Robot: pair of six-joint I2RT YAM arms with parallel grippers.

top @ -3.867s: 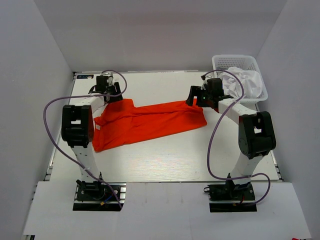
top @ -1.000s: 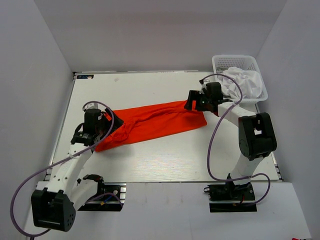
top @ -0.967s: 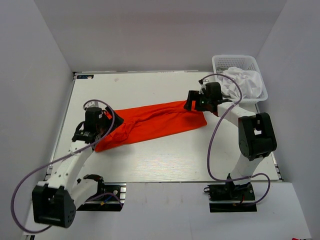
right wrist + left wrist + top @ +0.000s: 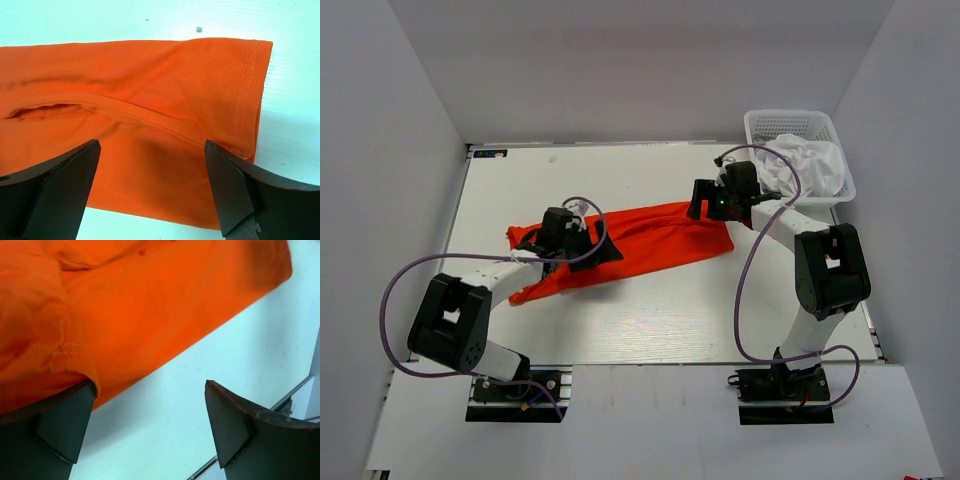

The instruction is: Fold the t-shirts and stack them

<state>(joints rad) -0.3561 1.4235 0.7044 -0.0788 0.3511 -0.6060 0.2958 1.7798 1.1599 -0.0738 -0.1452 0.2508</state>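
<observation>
Overhead, finding a bright orange-red cloth t-shirt (image 4: 650, 235) lying as a long rumpled band across the middle of the white table (image 4: 650, 320), slanting from left-centre up toward the right. Seeing the left gripper (image 4: 598, 248) hovering low over the band's left part, spread wide and gripping nothing, and the right gripper (image 4: 698, 208) hanging at the band's upper right end, likewise spread wide. Noting a plain white cloth t-shirt (image 4: 810, 160) sitting crumpled in a white plastic lattice basket (image 4: 790, 117) by the far right corner, apart from the orange one. Turning to the left wrist view: looking past two dark fingers (image 4: 60, 425) standing far apart, one overlapping the orange cloth's (image 4: 125, 305) stitched hem, the other over bare table, clamping nothing. Turning to the right wrist view: facing the shirt's (image 4: 150, 100) hemmed end lying flat with a fold ridge crossing it, and fingers (image 4: 55, 185) splayed above the cloth, holding nothing.
</observation>
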